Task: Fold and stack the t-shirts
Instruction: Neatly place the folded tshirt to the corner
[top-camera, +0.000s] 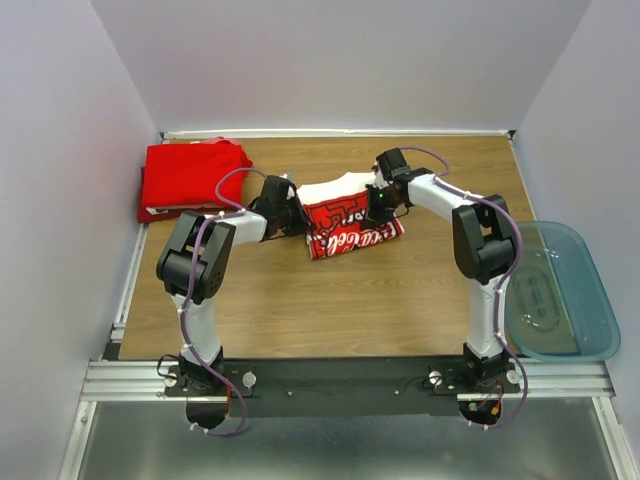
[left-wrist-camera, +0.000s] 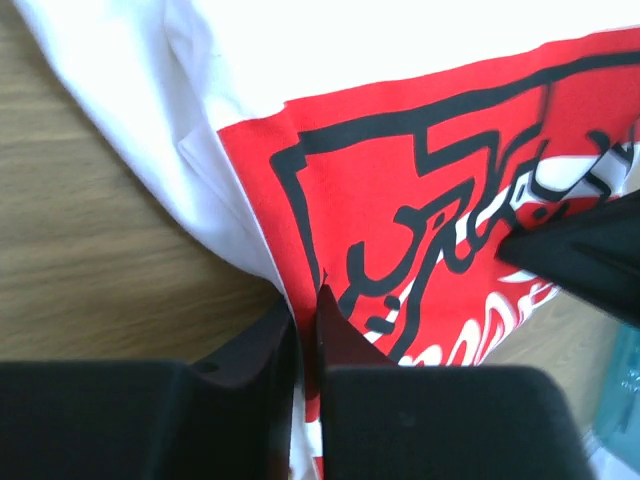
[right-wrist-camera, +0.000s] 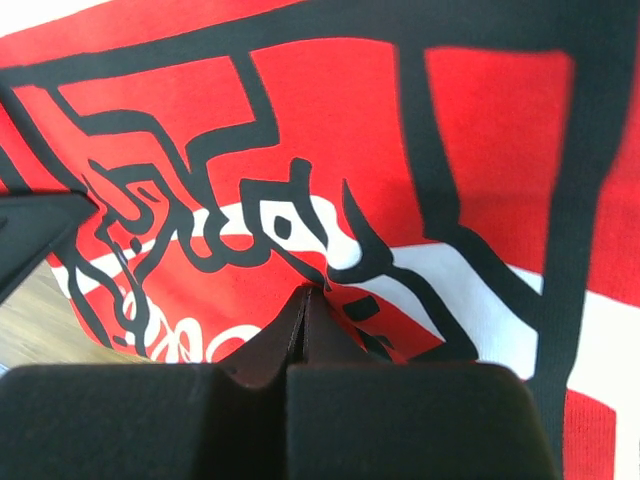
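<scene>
The white t-shirt (top-camera: 345, 235) lies on the tabletop (top-camera: 340, 300) toward 12 o'clock of centre, already gathered into a narrow band with its red printed panel facing up. Its long axis runs roughly from 9 to 3 o'clock.

The left tool (top-camera: 297, 218) sits at the band's 9 o'clock end. In the left wrist view its jaws are nearly together, with the shirt's edge, where white cloth meets red print, pinched between them (left-wrist-camera: 305, 330).

The right tool (top-camera: 380, 205) is at the 3 o'clock end. In the right wrist view it is closed tight on a small pucker of the printed cloth (right-wrist-camera: 305, 295). From each tool the garment stretches away toward the other, so the shirt hangs between two grips at opposite ends.

The red t-shirt (top-camera: 190, 175) is folded and lies in the tabletop's 10 o'clock corner, well apart from the white one. From the held shirt it lies toward 9 to 10 o'clock, and the left arm is the nearer of the two.

Judging by this layout, the next move is a small straightening of the white shirt where it lies, with the left tool shifting its end toward 12 o'clock.

A blue-tinted tub (top-camera: 560, 290) sits off the 3 o'clock side and plays no part here.
</scene>
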